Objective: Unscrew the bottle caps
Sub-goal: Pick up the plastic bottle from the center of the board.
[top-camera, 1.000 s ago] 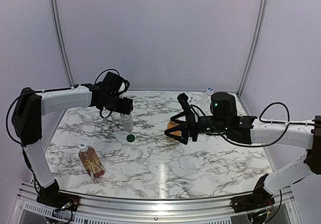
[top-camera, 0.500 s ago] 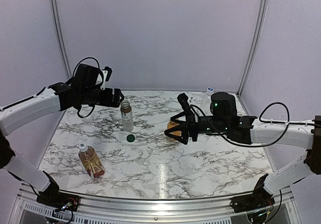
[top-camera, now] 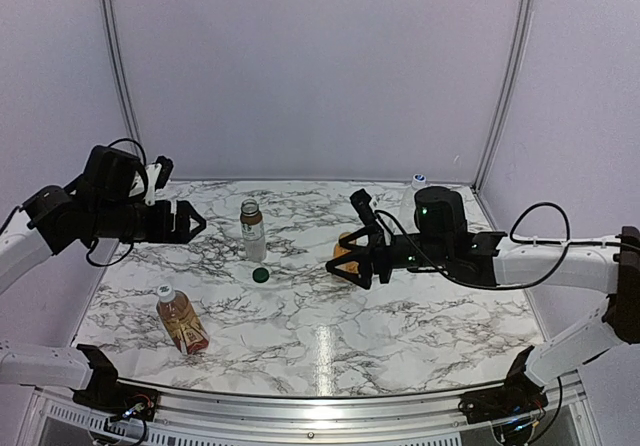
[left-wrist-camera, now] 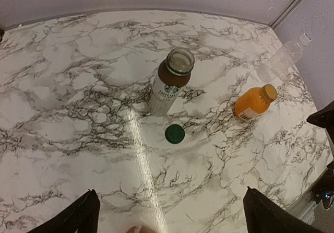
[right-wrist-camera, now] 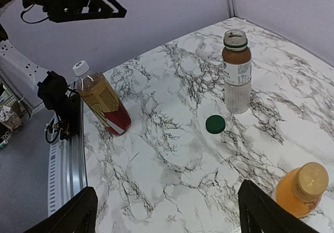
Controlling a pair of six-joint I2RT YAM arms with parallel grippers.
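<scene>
Beside the uncapped bottle [top-camera: 252, 228], green cap [top-camera: 261, 275] lies.

A white marble-patterned table [top-camera: 400, 326] (black-veined) stands within pale lilac walls [top-camera: 320, 66].

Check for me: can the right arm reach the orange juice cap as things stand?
Probably yes. The open right pincer hangs just beside the juice bottle, its orange cap on and exposed, with nothing between them.

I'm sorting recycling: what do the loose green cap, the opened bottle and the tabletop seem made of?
Green cap: probably plastic, matte, evenly coloured. Opened bottle: likely clear glass, contents showing through its neck. Tabletop: glossy marble pattern with a glare streak; stone or printed laminate, cannot tell.
</scene>
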